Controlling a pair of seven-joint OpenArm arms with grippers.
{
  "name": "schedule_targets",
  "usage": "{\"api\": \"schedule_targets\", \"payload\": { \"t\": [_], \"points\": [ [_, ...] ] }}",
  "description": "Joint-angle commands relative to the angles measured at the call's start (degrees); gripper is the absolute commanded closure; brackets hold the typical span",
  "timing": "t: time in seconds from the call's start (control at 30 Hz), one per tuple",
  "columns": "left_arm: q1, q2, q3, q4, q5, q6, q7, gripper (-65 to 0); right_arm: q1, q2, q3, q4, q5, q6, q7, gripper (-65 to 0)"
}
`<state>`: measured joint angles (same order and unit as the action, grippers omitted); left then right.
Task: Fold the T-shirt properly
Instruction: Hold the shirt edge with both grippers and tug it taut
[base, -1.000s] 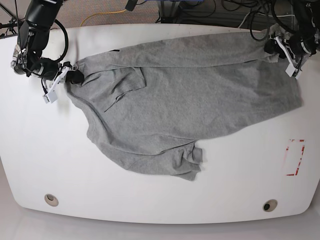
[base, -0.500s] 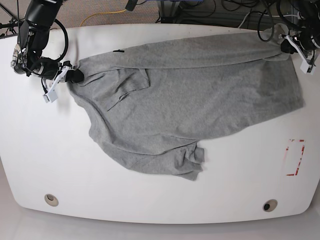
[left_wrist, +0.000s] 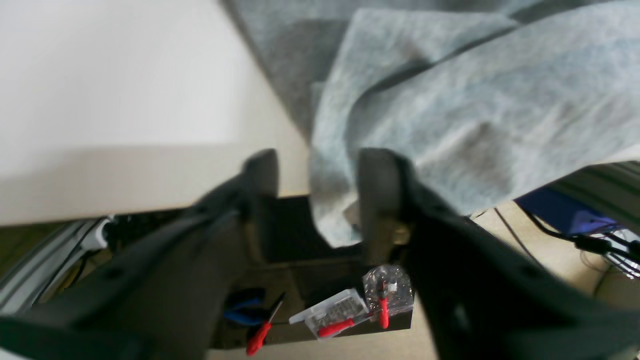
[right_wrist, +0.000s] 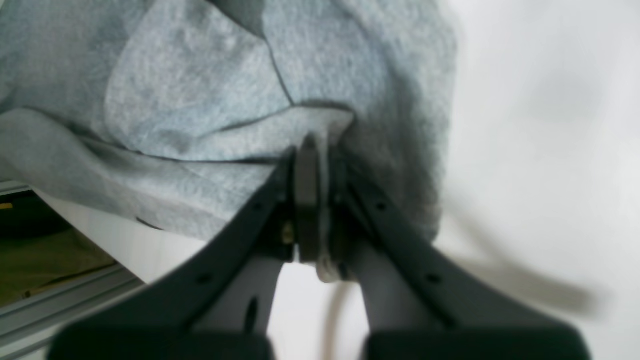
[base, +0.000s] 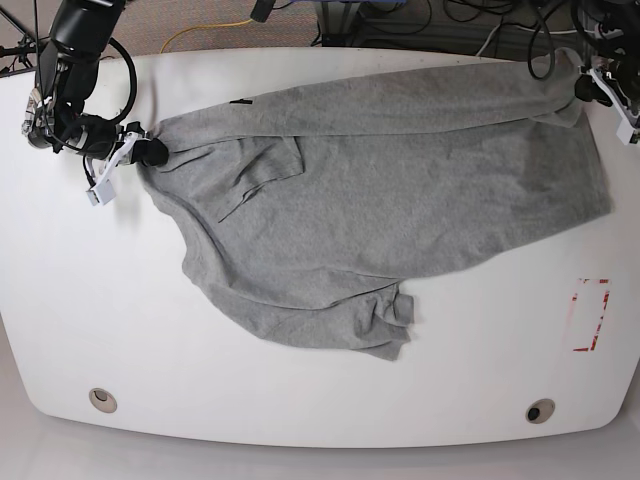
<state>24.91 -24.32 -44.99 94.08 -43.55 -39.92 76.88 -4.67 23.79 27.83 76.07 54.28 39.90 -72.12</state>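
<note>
**Shirt stretched between two pincers, one clamped, one parted**

Reading the base view from left to right, the right gripper (base: 148, 152) comes first. Its wrist view shows the jaws drawn tight together with a thin fold of grey cloth pinched between them, so it is gripping the T-shirt (base: 400, 200) at one end. That hold looks meant to anchor the garment: with this end pinned, the fabric running away from the pincer can be pulled flat instead of bunching.

Beyond that pincer the shirt spreads across the white table (base: 300, 400), mostly flat. A sleeve (base: 250, 175) lies folded inward just past the clamped end, and a second sleeve (base: 385, 315) sits crumpled at the near edge, well away from both pincers. No lettering shows on the upper side.

At the far right, the left gripper (base: 600, 85) is at the shirt's opposite end, right at the table's back edge. In its wrist view the jaws stand apart, and a hanging flap of cloth sits in the gap against one finger (left_wrist: 377, 200). It is not clamped. I judge it is letting go of that edge.

Count: one T-shirt, two sleeves visible, two pincers, one table, and one red-outlined marker (base: 590, 315) on the table, well clear of the cloth.
</note>
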Motion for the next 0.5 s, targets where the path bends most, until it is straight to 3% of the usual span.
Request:
{"api": "schedule_targets", "payload": {
  "t": [0.0,0.17,0.3,0.47],
  "points": [
    [0.1,-2.8,-0.6,0.6,-0.2,-0.1,-0.7,-28.7,0.6,1.4,0.3,0.9,1.1,0.1,0.7,0.0],
    [0.0,-3.2,-0.6,0.6,-0.1,-0.1,-3.5,-29.2,0.7,2.4,0.6,0.9,1.1,0.1,0.6,0.0],
    [0.0,-6.1,-0.8,0.6,-0.5,-0.1,-3.5,-29.2,0.6,3.2,0.7,1.0,1.7,0.1,0.5,0.0],
    [-1.4,-6.1,-5.0,1.1,-1.9,-0.1,-1.8,-29.3,0.5,3.2,0.8,5.6,1.7,0.1,0.4,-9.0]
  ]
}}
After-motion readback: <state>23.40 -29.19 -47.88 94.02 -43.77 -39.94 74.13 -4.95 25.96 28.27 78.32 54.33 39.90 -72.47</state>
